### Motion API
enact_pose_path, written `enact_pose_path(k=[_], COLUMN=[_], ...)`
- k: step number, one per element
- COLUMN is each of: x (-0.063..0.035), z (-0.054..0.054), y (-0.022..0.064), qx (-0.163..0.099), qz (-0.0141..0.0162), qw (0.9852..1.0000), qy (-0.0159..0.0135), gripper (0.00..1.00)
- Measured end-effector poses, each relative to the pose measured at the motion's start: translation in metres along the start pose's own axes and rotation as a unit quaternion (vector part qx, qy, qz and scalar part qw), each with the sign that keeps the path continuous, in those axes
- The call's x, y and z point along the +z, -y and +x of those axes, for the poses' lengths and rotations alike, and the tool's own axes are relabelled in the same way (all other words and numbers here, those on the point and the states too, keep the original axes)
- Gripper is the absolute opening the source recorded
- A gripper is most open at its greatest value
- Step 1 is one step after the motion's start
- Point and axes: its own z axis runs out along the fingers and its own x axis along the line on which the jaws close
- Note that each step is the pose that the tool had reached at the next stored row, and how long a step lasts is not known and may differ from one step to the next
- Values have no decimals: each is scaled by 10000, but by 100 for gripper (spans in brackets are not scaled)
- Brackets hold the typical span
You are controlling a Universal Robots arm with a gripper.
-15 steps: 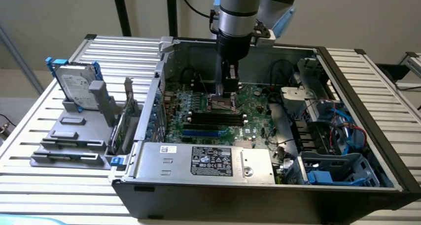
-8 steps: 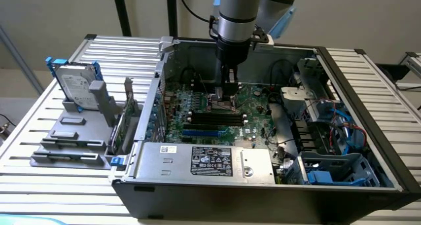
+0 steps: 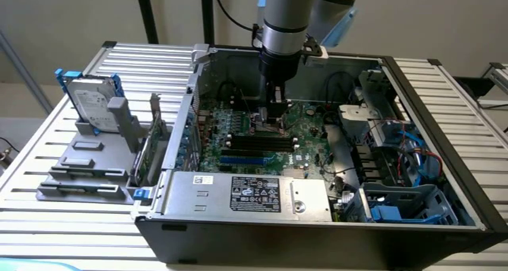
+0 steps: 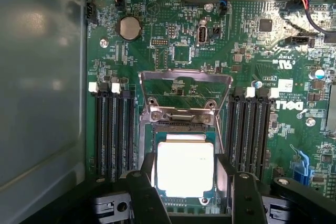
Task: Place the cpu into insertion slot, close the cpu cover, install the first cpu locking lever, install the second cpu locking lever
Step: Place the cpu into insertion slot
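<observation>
- The desk (image 3: pixel 444 87) of metal slats carries an open PC case (image 3: pixel 317 235), and the arm reaches straight down into it.
- The green board (image 4: pixel 173 35) lies flat on the case floor, with long black memory slots (image 4: pixel 113 129) on both sides of the socket area.
- The pincer (image 3: pixel 270 121) hangs low over the middle of the board. In the wrist view its two dark fingers straddle the socket.
- The cover (image 4: pixel 181 111) is swung up and away from the socket on its hinge. It is thin sheet metal, stiff but springy, and it will turn only about that hinge.
- The slot (image 4: pixel 178 128) shows as a black socket with a grey rim, directly under the pincer. Its contacts are likely delicate, so any sideways scrape would be risky.
- The cpu (image 4: pixel 185 174) is a small, flat, light square with a smooth, bright metal lid. It is rigid and probably slippery on top, and its underside should not be dragged.
- The sensible hold is on two opposite edges, squarely, so that it stays level.
- The cpu lies between the pads (image 4: pixel 220 177), which sit against its two side edges. The pincer looks closed on the cpu across its full width.
- The cpu sits square to the slot and inside its rim, at or just above the seat. I cannot tell whether it is fully down.
</observation>
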Motion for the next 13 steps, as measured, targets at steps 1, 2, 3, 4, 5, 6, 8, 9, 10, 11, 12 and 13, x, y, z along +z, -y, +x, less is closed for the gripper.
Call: enact_pose_path(k=[1, 2, 3, 4, 5, 6, 8, 9, 10, 11, 12, 13], x=[12, 23, 35, 47, 58, 71, 98, 110, 122, 135, 145, 155], z=[4, 7, 9, 11, 12, 13, 13, 13, 13, 13, 14, 15], y=[0, 0, 0, 1, 1, 1, 1, 1, 1, 1, 1, 0], qx=[0, 0, 1, 2, 3, 3, 3, 4, 4, 4, 4, 4], qz=[7, 15, 25, 34, 42, 49, 62, 69, 75, 81, 88, 95], qw=[10000, 10000, 10000, 10000, 10000, 10000, 10000, 10000, 10000, 10000, 10000, 10000], qy=[-1, -1, -1, -1, -1, -1, -2, -1, -1, -2, -2, -2], gripper=[55, 55, 55, 55, 55, 55, 55, 55, 55, 55, 55, 55])
